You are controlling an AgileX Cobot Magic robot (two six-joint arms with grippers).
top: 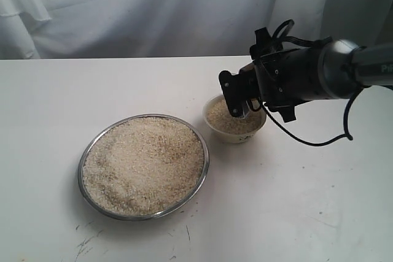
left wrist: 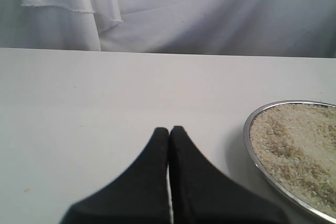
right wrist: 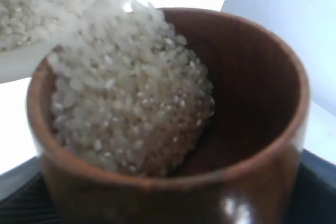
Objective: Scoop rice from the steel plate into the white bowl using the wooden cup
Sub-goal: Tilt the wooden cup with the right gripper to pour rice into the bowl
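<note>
The right gripper [top: 238, 105] hangs over the white bowl [top: 236, 133], and from the exterior view its black body hides the wooden cup almost completely. Only the right wrist view shows the cup [right wrist: 252, 87]. It fills the picture, tipped toward the bowl's rim [right wrist: 16, 66], with rice [right wrist: 131, 103] heaped against its lower lip and spilling over into the bowl. The gripper is clamped on the cup, though its fingers appear only as dark blurred patches at the corners of that view, so where they touch the wood cannot be made out. The cup's foot and outer base are cut off. The bowl already holds a layer of grain, and a dark mark on its outer side is too small to read. The steel plate [top: 80, 173] sits on the white table [top: 307, 200] just beside the bowl, its rice spread nearly to the rim. The left gripper [left wrist: 169, 129] is out of sight in the exterior view. Its own camera shows the two black fingers pressed together with nothing between them, high over the table near the plate's edge [left wrist: 249, 140], which that picture cuts off.
</note>
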